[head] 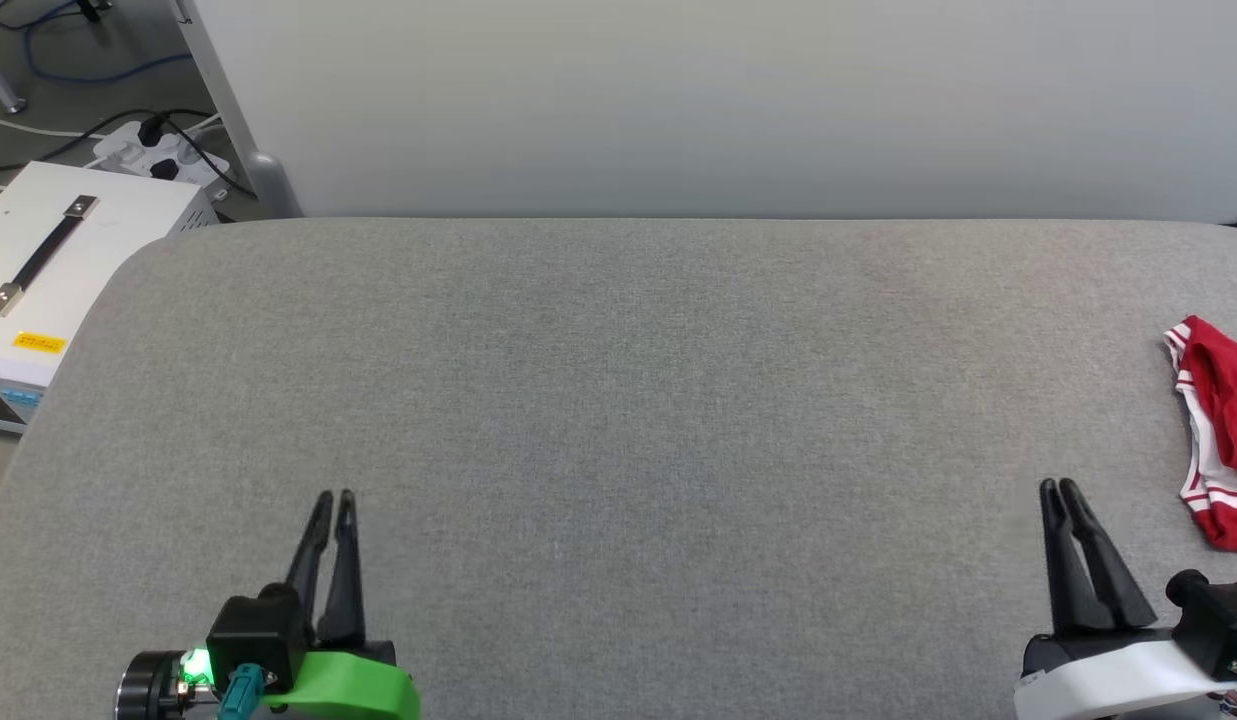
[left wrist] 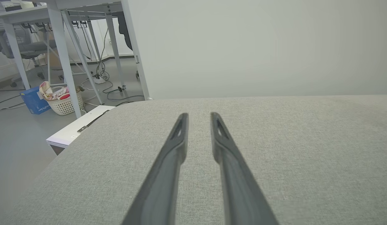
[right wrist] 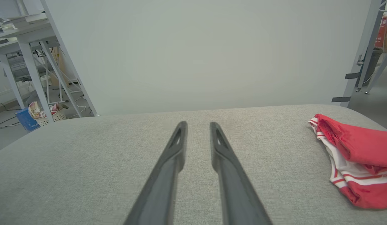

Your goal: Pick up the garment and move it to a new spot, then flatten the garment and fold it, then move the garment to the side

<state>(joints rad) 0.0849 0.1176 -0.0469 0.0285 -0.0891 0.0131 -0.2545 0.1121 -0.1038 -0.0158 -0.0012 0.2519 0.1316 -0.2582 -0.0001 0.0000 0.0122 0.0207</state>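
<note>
**Shirt on the right, both grippers empty**

The grey padded table (head: pixel 618 400) takes up most of the head view, and nearly all of it is bare. The plain wall panel (head: pixel 678 100) stands behind it at 12 o'clock.

The garment (head: pixel 1218 430) lies folded at 3 o'clock on the table, red folds over white cloth with striped trim. The head view cuts it off at the side, so how close it lies to the table's edge cannot be told. That is the main risk. A sideways nudge toward 3 o'clock might push the garment over the side, and the head camera would see little of it.

A white case (head: pixel 68 260) with a dark handle sits off the table at 9 o'clock, well away from the work.

The right gripper (head: pixel 1057 484) hangs at 5 o'clock, its fingers parted by a narrow gap and holding nothing. The shirt is near it, at about 2 o'clock from its tips, and not touching. With so slim a gap the fingers may shove the cloth instead of straddling a fold. They may also pinch only the top layer, so the shirt would lift as a twisted bundle that is hard to flatten.

The left gripper (head: pixel 336 494), at 7 o'clock, is likewise narrowly parted and empty. It is well apart from the shirt, so reaching across risks crossing the other arm.
</note>
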